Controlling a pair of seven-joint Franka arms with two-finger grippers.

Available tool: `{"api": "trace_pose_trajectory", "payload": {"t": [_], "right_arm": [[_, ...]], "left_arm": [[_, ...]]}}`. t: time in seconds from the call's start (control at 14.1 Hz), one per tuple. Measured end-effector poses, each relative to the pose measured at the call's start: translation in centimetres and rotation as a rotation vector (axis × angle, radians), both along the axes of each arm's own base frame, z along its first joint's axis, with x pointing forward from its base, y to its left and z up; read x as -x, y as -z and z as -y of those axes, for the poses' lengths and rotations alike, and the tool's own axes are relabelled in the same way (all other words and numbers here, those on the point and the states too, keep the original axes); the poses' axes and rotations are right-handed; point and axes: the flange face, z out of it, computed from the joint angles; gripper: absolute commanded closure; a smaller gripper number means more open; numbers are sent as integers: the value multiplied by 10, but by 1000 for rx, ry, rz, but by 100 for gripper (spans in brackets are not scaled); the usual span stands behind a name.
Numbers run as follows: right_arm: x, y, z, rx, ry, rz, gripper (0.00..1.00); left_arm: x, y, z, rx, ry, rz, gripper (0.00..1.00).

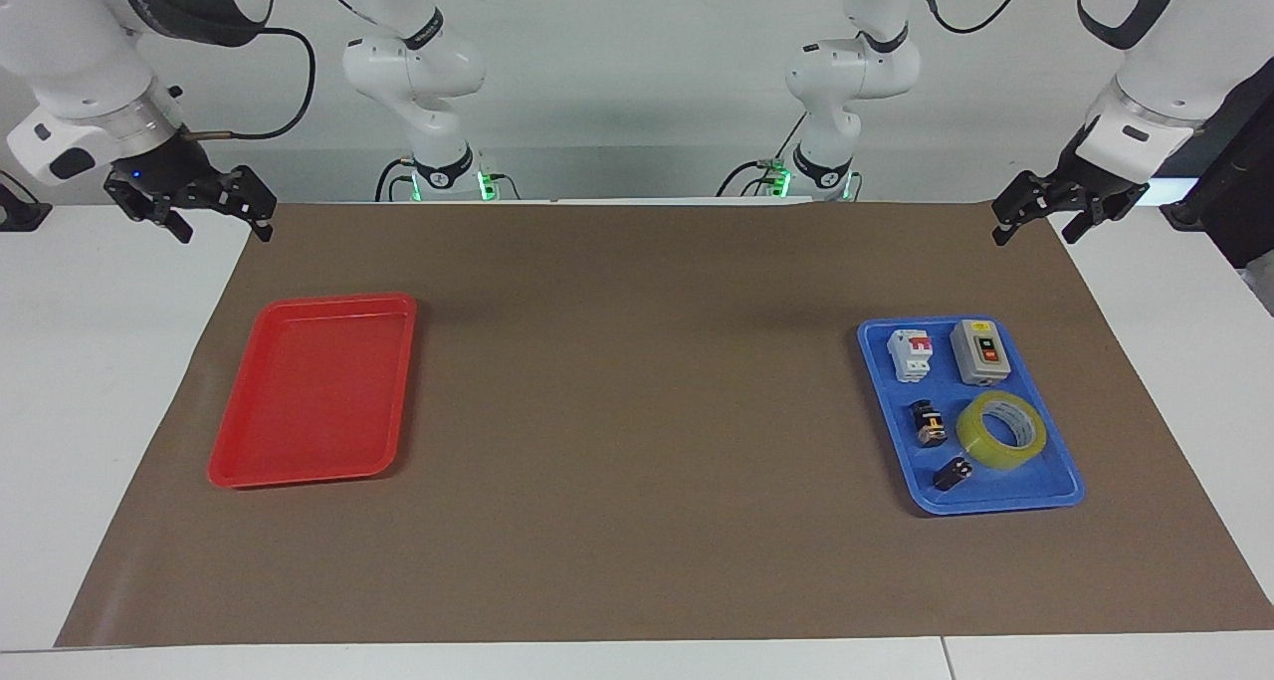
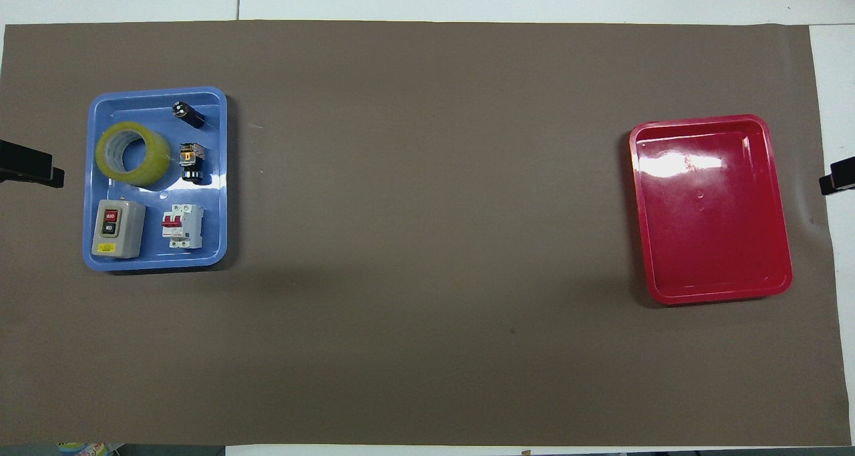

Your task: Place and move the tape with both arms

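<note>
Tape [image 1: 1001,430] in blue tray [image 1: 1057,491] beside grey switch box [image 1: 979,351] — both pincers wide open, empty.

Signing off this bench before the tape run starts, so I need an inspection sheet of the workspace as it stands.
Surface: brown mat over a white table.
Job's things: tape in the blue tray, toward the left arm's end; red tray empty, toward the right arm's end.
Clutter: grey switch box, circuit breaker and two small dark parts share the blue tray.
Grippers: left gripper and right gripper open, empty, waiting raised at the mat's left and right ends.
Cables: black leads hang along both arms.
Surroundings: something brightly coloured just past the mat's edge.
</note>
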Motion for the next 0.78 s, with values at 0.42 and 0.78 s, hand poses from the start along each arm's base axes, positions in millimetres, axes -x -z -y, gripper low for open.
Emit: {"api": "trace_pose_trajectory", "payload": {"t": [0.42,0.78], "right_arm": [[0,0,0,0,0,0,0],[0,1,0,0,0,-1,0]], "left_arm": [[0,0,0,0,0,0,0],[3,5,0,1,0,-11,0]]}}
